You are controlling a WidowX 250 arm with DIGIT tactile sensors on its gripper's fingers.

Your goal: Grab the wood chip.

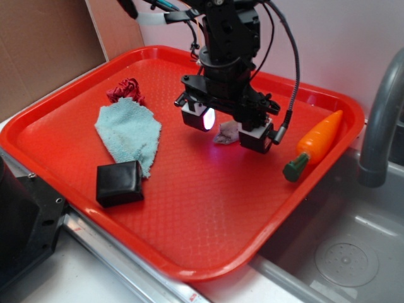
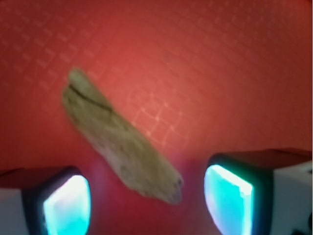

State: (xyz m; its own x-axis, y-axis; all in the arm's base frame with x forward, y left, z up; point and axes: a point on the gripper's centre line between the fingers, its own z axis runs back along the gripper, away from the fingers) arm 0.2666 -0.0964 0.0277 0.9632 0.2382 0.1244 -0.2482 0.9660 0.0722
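Toy kitchen setup: grey sink basin (image 1: 344,252), faucet (image 1: 380,120), red serving tray (image 1: 208,240) on counter, cardboard backdrop (image 1: 38,44).

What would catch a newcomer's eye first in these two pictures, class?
The bright red tray fills the scene, with the black gripper open low over its middle, pads glowing. Just beneath it lies the wood chip, which runs slantwise between the pads in the wrist view. An orange toy carrot leans on the tray's right rim.
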